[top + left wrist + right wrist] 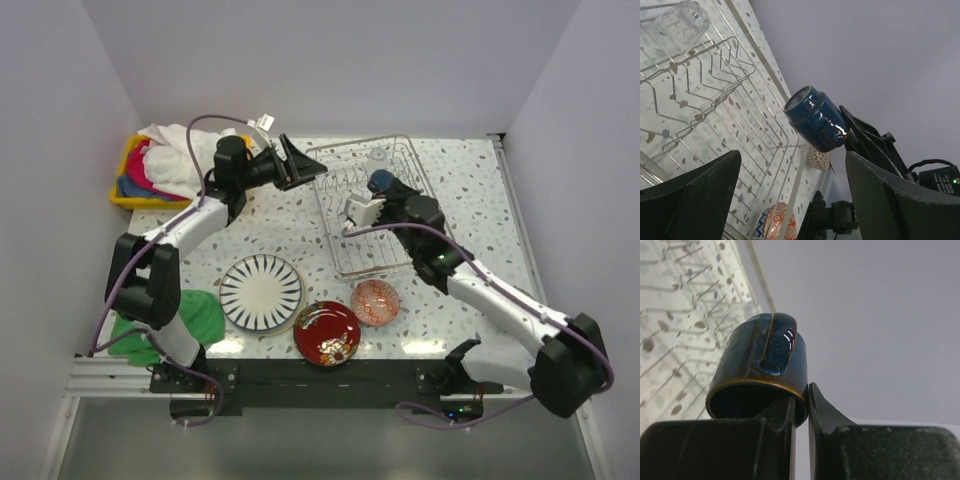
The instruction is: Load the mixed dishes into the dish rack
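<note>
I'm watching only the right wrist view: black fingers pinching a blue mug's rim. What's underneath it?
Observer: The top view shows the dark blue mug over the dish rack, held by the right gripper.
Operator: Anything in the rack?
Observer: A small clear glass sits at its far end.
Operator: And the other arm?
Observer: The left gripper is open and empty, beside the rack's left side.

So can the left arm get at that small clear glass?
Probably yes: its jaws stand open and empty, facing the small clear glass in the silver wire rack. The dark blue mug held by the right arm hangs close, though.
</note>
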Robot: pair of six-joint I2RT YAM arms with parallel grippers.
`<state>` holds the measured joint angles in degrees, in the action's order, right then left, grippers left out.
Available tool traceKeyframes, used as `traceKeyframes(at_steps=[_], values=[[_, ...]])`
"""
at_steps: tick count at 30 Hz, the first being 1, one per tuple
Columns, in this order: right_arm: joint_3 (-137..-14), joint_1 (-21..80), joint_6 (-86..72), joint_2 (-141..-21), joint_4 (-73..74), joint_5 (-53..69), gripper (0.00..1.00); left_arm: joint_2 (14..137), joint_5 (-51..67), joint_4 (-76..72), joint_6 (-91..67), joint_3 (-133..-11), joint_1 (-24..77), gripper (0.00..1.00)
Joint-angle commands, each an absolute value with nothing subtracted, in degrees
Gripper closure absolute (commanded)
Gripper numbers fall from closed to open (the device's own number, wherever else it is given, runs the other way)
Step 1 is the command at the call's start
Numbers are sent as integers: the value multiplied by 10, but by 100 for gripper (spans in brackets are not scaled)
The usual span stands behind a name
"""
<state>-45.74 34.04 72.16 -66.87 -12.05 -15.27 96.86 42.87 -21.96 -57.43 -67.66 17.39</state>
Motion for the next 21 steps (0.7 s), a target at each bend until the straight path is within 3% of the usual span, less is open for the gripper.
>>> traceKeyframes(at_steps=[1, 7, 21], values=[[-440, 396, 837, -733, -512, -208, 100, 984, 432, -284, -616, -706, 178, 9], [-417, 444, 908, -813, -653, -185, 100, 1001, 426, -313, -635, -702, 180, 9], [-455, 474, 928, -908, -703, -206, 100, 1034, 439, -357, -672, -716, 194, 10]])
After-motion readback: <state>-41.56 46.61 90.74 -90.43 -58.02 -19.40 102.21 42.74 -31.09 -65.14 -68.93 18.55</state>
